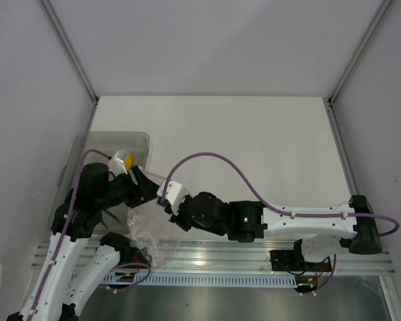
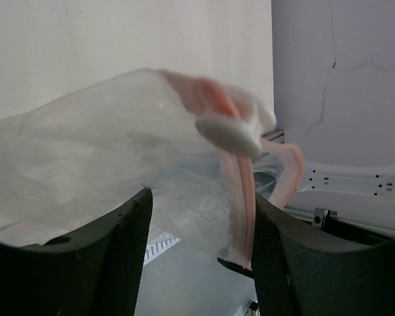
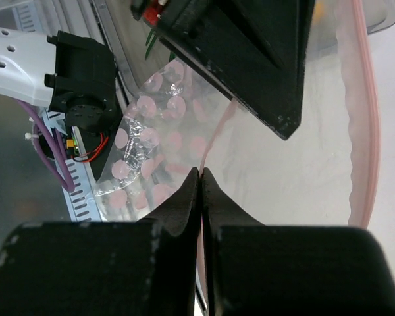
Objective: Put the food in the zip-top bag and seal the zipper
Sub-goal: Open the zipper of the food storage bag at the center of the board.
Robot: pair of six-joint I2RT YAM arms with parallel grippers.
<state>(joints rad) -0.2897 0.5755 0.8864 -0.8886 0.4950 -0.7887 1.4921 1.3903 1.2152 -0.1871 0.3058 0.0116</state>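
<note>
The clear zip-top bag (image 1: 149,231) hangs between both grippers near the table's front left. My right gripper (image 1: 166,195) is shut on the bag's mouth edge, and the pink zipper (image 3: 370,131) curves away from its closed fingertips (image 3: 201,172). My left gripper (image 1: 142,179) stands open around the opposite lip. In the left wrist view the bag (image 2: 85,158) fills the gap between the fingers. A fold of the zipper (image 2: 240,197) lies against the right finger. A yellow food piece (image 1: 128,161) sits in the bin behind; the other food is partly hidden by the arms.
A translucent grey bin (image 1: 103,142) stands at the table's left edge, just behind the left arm. The right arm (image 1: 301,217) stretches across the front of the table. A metal rail with a cable duct (image 1: 254,257) runs along the near edge.
</note>
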